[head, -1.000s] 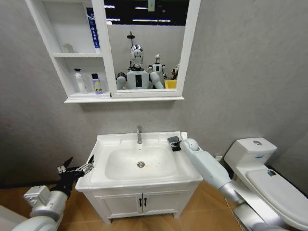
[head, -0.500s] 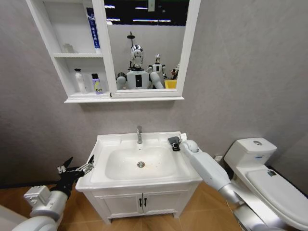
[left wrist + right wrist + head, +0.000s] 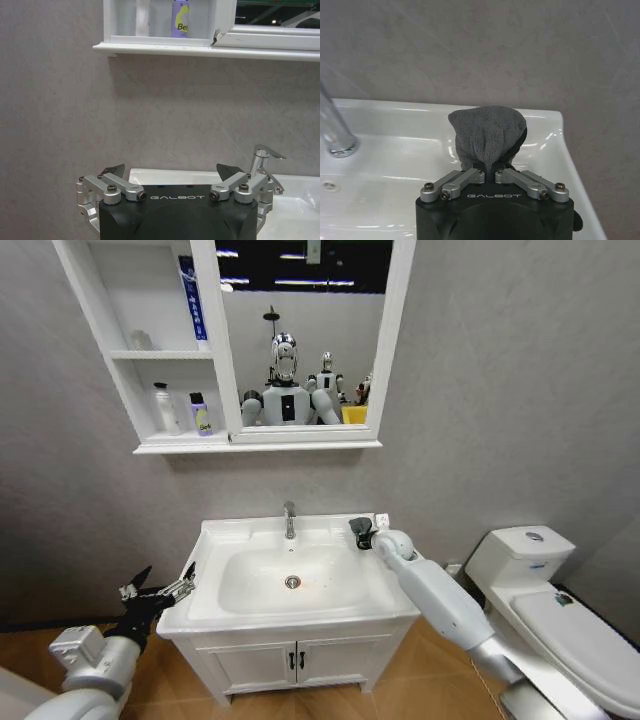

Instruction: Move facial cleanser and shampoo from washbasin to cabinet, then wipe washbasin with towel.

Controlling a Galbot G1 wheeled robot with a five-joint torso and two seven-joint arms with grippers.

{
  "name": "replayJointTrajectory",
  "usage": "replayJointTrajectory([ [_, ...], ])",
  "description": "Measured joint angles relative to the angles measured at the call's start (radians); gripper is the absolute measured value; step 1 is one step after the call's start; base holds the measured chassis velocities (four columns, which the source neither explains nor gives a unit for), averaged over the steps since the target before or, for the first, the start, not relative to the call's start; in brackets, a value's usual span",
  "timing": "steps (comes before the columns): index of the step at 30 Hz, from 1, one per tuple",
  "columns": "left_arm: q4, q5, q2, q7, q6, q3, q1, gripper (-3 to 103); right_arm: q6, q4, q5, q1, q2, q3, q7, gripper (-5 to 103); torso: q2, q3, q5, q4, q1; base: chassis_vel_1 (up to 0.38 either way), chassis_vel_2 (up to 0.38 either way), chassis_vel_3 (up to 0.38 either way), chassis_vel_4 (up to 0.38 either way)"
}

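Observation:
The white washbasin [image 3: 212,542] with its chrome tap [image 3: 289,519] stands below the cabinet [image 3: 122,355]. A white bottle [image 3: 162,407] and a purple bottle [image 3: 201,414] stand on the cabinet's lowest shelf; I cannot tell which is the facial cleanser and which the shampoo. My right gripper [image 3: 360,532] is at the basin's back right corner, shut on the dark grey towel [image 3: 487,130]. The towel bunches up between its fingers over the rim. My left gripper [image 3: 160,590] hangs open beside the basin's left edge, holding nothing.
A white toilet [image 3: 530,570] stands close on the right, next to my right arm. A low two-door cupboard [image 3: 255,665] carries the basin. The mirror [image 3: 300,330] joins the cabinet, and a blue tube [image 3: 190,295] stands on the top shelf.
My right gripper has closed on the towel at the basin's back right corner. The left arm has not moved.

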Motion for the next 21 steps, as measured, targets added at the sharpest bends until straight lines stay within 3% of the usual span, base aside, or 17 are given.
replayJointTrajectory([
  [5, 0.000, 0.000, 0.000, 0.000, 0.000, 0.000, 0.000, 100, 0.002, 0.113, 0.040, -0.069, 0.050, -0.056, 0.100, 3, 0.000, 0.000, 0.0000, 0.0001, 0.000, 0.000, 0.000, 0.000, 0.000],
  [10, 0.000, 0.000, 0.000, 0.000, 0.000, 0.000, 0.000, 100, 0.038, 0.109, 0.026, -0.129, 0.104, -0.091, 0.140, 3, 0.000, 0.000, 0.0001, 0.0001, 0.000, 0.000, 0.000, 0.000, 0.000],
  [18, 0.000, 0.000, 0.000, 0.000, 0.000, 0.000, 0.000, 100, 0.049, 0.038, -0.002, -0.169, 0.108, -0.073, 0.117, 3, 0.000, 0.000, 0.0001, -0.0002, 0.000, 0.000, 0.000, 0.000, 0.000],
  [21, 0.000, 0.000, 0.000, 0.000, 0.000, 0.000, 0.000, 100, 0.051, -0.008, -0.022, -0.174, 0.104, -0.055, 0.075, 3, 0.000, 0.000, 0.0001, -0.0002, 0.000, 0.000, 0.000, 0.000, 0.000],
])
